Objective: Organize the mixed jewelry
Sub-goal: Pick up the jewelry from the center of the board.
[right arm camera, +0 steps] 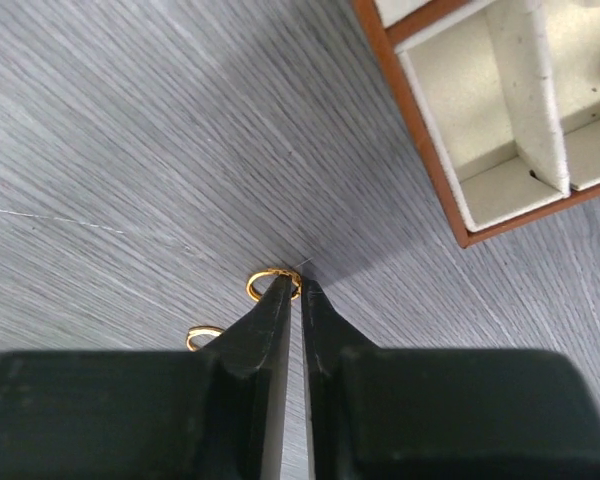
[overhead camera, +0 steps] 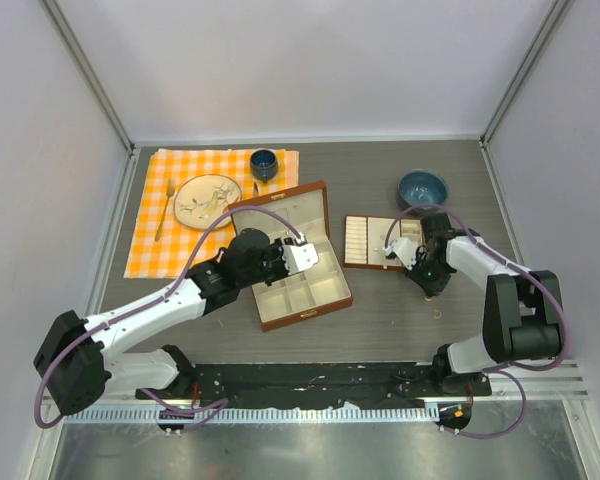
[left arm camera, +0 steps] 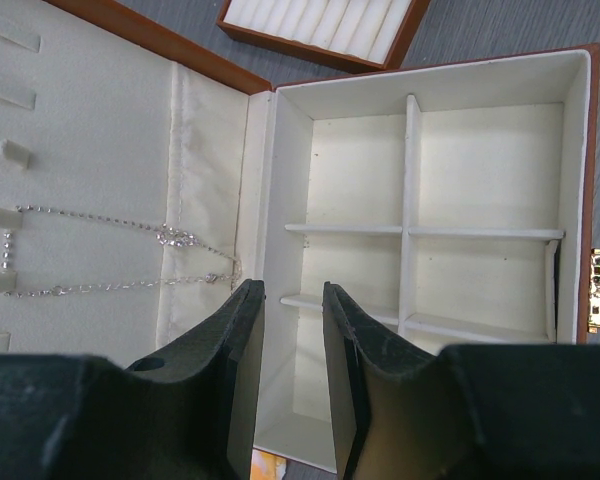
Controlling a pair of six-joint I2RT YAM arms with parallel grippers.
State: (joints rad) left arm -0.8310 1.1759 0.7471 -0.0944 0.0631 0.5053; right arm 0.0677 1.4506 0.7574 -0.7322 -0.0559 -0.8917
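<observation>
The silver chain necklace (left arm camera: pixel 177 238) hangs on the hooks inside the lid of the open brown box (overhead camera: pixel 306 312). My left gripper (left arm camera: pixel 293 288) hovers open over the box's hinge edge and holds nothing. On the grey table, two small gold rings lie close together. My right gripper (right arm camera: pixel 300 283) is nearly closed, tips down on the table, pinching the right rim of the nearer ring (right arm camera: pixel 252 290). The other ring (right arm camera: pixel 205 329) lies just left of the fingers. From above, the right gripper (overhead camera: pixel 432 290) stands below the ring tray (overhead camera: pixel 372 243), with a tiny ring (overhead camera: pixel 438 313) beside it.
A blue bowl (overhead camera: pixel 421 188) stands behind the ring tray. At the back left an orange checked cloth (overhead camera: pixel 150 255) carries a plate (overhead camera: pixel 206 200), a gold spoon (overhead camera: pixel 164 215) and a dark cup (overhead camera: pixel 264 163). The tray's corner (right arm camera: pixel 460 215) is near the right gripper.
</observation>
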